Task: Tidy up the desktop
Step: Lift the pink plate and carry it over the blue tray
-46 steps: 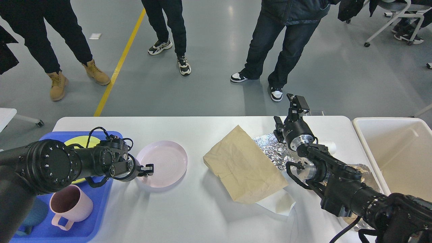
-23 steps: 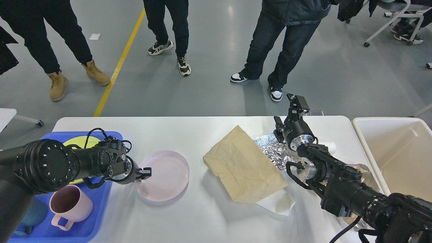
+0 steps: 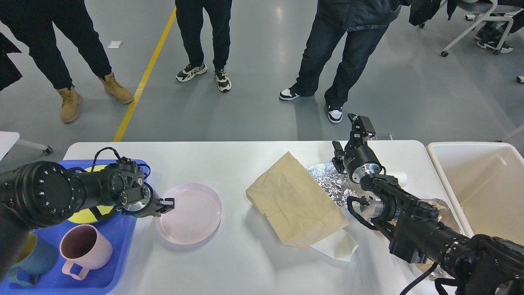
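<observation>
Yellow plate (image 3: pixel 88 213) mostly behind left arm

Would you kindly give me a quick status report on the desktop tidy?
Left gripper shut on pink plate rim, beside blue tray. Right gripper raised, empty. Desktop uncleared: paper bag, foil.

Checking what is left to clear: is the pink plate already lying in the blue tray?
No. The pink plate lies on the white desktop beside the blue tray, with the left gripper at its rim.
</observation>
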Controlling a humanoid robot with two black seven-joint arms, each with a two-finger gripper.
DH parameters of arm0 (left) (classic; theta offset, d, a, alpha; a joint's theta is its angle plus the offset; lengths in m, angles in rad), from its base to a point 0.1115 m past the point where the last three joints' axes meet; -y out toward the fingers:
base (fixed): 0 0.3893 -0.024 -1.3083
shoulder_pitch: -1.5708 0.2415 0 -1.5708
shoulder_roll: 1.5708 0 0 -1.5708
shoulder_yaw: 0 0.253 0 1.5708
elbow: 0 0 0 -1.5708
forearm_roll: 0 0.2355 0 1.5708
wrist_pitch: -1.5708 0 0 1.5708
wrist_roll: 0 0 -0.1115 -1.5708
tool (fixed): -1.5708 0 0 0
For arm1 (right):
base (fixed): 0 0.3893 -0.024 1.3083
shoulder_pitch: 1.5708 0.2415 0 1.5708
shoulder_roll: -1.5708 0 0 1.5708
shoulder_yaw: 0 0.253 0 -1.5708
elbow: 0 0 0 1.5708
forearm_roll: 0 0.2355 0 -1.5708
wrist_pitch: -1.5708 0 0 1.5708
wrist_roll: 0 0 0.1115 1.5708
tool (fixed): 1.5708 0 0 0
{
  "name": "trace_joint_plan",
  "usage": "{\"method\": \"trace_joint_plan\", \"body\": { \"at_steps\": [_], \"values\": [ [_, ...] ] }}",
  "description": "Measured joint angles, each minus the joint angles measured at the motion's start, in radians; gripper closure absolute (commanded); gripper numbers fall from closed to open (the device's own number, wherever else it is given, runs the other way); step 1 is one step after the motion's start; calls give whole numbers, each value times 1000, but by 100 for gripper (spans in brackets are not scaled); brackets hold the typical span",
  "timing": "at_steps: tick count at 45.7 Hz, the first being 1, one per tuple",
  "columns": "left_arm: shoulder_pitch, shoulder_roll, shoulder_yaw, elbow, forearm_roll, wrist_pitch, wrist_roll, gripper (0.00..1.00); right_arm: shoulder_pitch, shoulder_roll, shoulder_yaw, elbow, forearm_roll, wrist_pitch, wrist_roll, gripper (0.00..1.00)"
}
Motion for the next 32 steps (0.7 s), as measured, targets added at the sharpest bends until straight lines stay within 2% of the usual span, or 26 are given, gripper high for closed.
{"method": "trace_joint_plan", "body": {
  "at_steps": [11, 32],
  "values": [
    [-113, 36, -1, -7, 0, -99, 0, 100, 0, 0, 0, 0, 0, 1, 0, 0],
    [-475, 180, -25, -12, -1, -450, -1, 100, 0, 0, 0, 0, 0, 0, 0, 0]
  ]
}}
